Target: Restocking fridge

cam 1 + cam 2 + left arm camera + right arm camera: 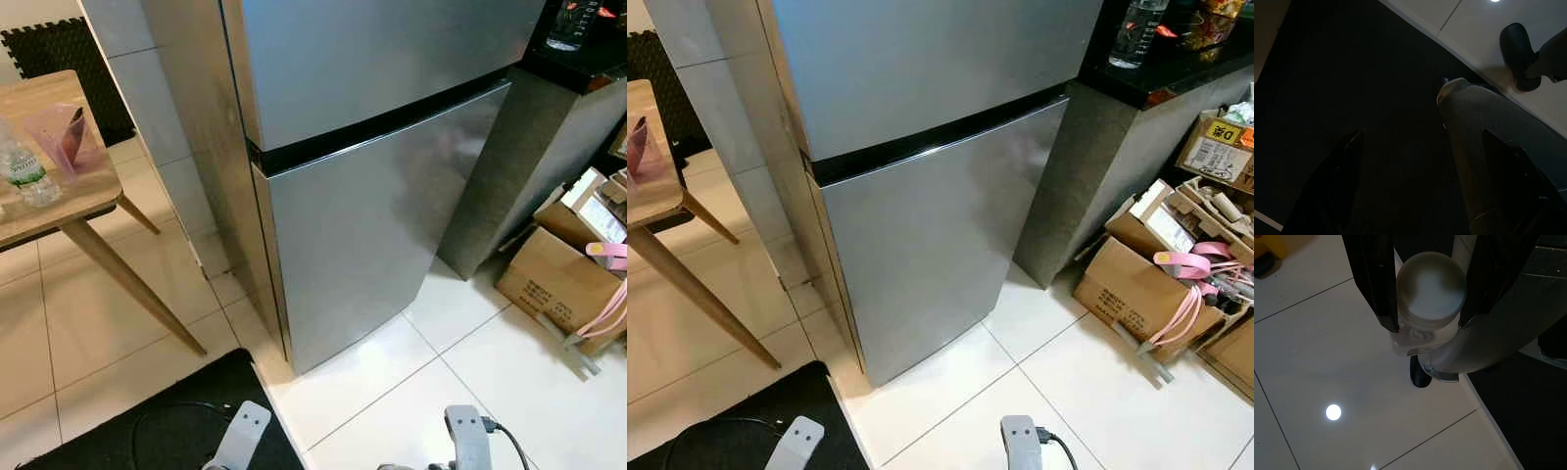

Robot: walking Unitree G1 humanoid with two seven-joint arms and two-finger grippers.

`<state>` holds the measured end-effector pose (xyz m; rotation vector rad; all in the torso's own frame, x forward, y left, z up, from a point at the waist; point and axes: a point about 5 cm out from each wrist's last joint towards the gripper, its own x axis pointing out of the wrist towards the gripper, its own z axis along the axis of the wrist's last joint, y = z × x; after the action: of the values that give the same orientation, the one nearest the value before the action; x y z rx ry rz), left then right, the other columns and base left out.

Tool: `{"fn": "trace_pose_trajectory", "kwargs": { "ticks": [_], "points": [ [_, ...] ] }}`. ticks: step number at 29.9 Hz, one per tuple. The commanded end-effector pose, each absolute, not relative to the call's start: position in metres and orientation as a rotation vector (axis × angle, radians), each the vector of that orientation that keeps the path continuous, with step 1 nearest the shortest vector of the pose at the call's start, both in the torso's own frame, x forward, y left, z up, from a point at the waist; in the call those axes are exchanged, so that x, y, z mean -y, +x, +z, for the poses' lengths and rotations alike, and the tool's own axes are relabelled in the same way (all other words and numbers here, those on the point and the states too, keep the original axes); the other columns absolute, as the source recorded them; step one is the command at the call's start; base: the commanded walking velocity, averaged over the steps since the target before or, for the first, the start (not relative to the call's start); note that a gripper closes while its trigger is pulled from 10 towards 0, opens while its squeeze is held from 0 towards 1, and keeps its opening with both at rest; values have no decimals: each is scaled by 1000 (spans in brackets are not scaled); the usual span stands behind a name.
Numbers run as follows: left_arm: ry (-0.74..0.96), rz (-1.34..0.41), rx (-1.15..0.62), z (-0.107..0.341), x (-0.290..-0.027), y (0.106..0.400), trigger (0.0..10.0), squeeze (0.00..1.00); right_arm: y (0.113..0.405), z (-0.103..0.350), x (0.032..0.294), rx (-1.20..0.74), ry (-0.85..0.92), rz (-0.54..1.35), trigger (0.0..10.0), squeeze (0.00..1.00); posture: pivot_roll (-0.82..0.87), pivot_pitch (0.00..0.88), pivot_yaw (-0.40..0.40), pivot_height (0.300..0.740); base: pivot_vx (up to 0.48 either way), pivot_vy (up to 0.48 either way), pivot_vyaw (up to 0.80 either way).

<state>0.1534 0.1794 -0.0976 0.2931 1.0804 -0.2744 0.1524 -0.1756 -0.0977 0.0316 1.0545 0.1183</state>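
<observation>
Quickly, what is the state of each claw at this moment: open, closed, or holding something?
Left claw: open, holding nothing, hanging over the black floor mat.
Right claw: closed on a pale round-topped bottle.

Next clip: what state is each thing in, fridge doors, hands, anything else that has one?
Upper fridge door: closed.
Lower fridge door: closed.
Right hand: shut on a pale container.
Left hand: open, holding nothing, in deep shade.
Water bottle: upright on the table.
Cardboard box: flaps open.
</observation>
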Motion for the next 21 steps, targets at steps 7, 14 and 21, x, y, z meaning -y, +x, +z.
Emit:
{"fn": "trace_pose_trajectory", "kwargs": {
  "ticks": [7,14,21],
  "points": [
    [299,-299,-1122,-102,-177,144,10000,0,145,-101,170,-1081,51,130,10000,0,-24,66,-8,740,0,0,0],
    [297,-296,-1124,-102,-178,143,10000,0,145,-101,170,-1082,58,127,10000,0,-22,72,-6,740,0,0,0],
    [297,-296,-1126,-102,-179,142,10000,0,143,-102,170,-1083,62,124,10000,0,-24,75,-4,740,0,0,0]
  ]
}}
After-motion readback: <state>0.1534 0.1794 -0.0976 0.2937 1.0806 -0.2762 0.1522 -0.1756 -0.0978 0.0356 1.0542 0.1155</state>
